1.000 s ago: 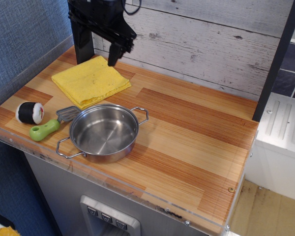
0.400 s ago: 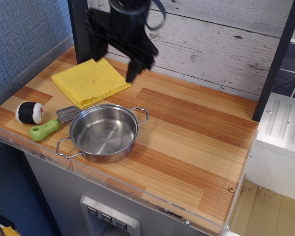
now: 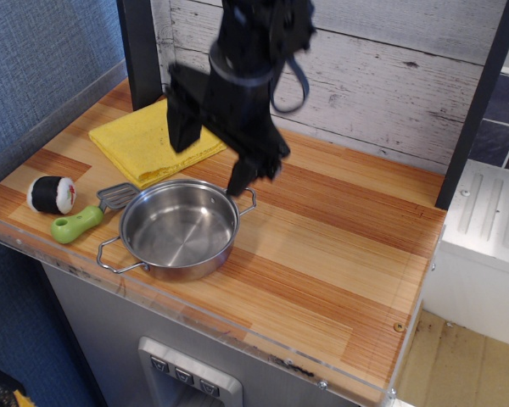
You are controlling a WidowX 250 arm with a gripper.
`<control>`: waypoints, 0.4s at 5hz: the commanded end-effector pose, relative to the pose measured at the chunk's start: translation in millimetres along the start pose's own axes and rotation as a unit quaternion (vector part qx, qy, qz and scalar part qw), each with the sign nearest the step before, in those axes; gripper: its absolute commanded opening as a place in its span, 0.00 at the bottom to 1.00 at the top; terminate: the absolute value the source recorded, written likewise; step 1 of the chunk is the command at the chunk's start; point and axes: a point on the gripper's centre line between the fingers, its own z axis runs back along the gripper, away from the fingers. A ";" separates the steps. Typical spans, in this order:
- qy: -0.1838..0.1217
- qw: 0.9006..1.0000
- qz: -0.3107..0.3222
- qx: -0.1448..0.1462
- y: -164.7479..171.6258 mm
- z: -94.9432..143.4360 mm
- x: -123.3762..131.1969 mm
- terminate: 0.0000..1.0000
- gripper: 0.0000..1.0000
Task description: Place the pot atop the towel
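Note:
The shiny steel pot [image 3: 178,227] with two wire loop handles stands near the front left edge of the wooden counter [image 3: 339,229]. The yellow towel [image 3: 136,140] lies flat behind it at the back left, partly hidden by my arm. My black gripper [image 3: 210,165] hangs open and empty over the pot's far rim, between pot and towel. One fingertip [image 3: 237,183] is just above the pot's far right handle [image 3: 246,198]. It holds nothing.
A green-handled spatula [image 3: 78,224] lies against the pot's left side, and a sushi roll toy [image 3: 51,193] lies left of that. A black post [image 3: 140,51] and a plank wall stand behind the towel. The counter's front edge is close to the pot.
My gripper has moved from over the towel's far corner to the right and forward, and come down to the pot's far rim. The pot and towel have not moved.

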 end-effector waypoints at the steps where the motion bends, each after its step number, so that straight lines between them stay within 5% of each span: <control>1: -0.024 1.000 -0.013 0.008 -14.5 -16.2 -3.2 0.00 1.00; 2: -0.014 1.000 -0.022 0.004 -21.9 -23.0 -4.2 0.00 1.00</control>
